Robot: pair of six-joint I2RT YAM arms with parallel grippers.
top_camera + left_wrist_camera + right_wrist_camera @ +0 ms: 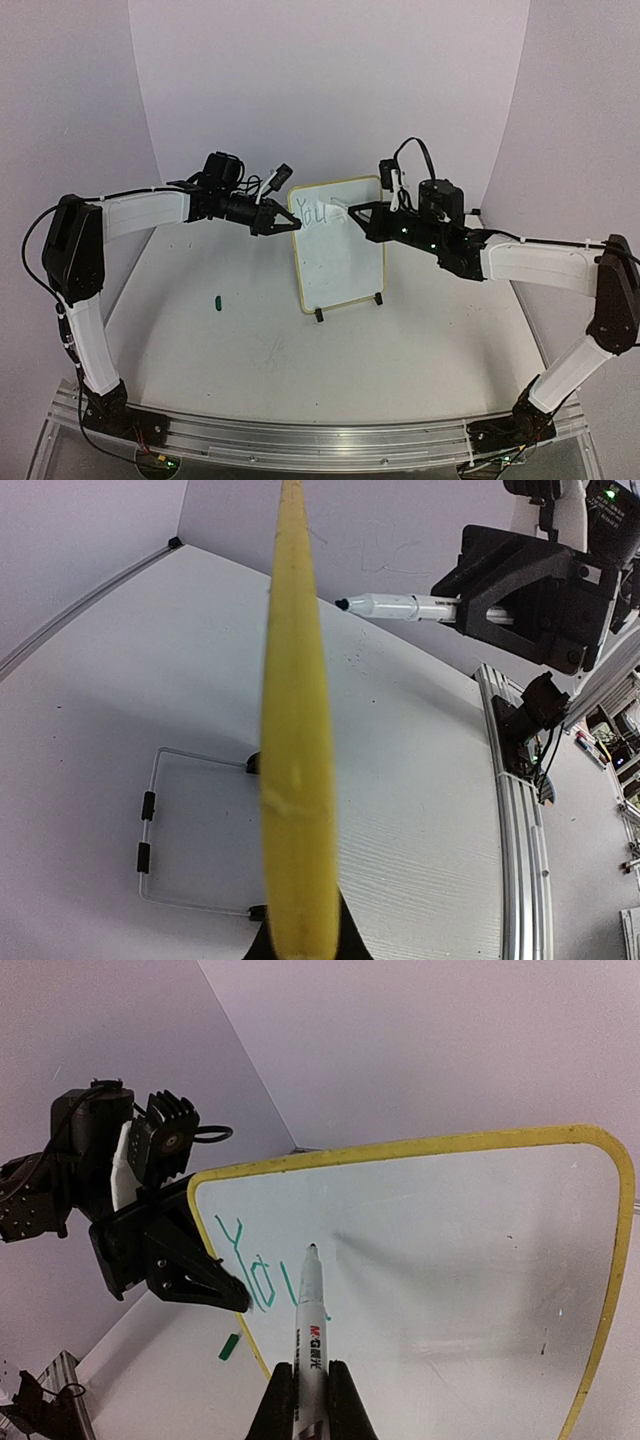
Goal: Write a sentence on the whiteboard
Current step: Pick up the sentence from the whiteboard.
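The whiteboard (342, 250) stands upright at the table's middle on black feet; it also shows in the right wrist view (450, 1240). The sentence (255, 1270) reads "You" in green at the board's top left. My left gripper (290, 222) is shut on the board's yellow left edge (297, 780); in its own view the gripper (300, 935) sits at the bottom. My right gripper (311, 1368) is shut on a white marker (312, 1310), also seen from above (356, 214). The marker's tip is just right of the "u", at or barely off the surface.
A green marker cap (217, 300) lies on the table left of the board; it also shows in the right wrist view (230, 1346). The board's wire stand (148, 830) rests behind it. Walls close in the back and sides; an aluminium rail (300, 435) runs along the near edge.
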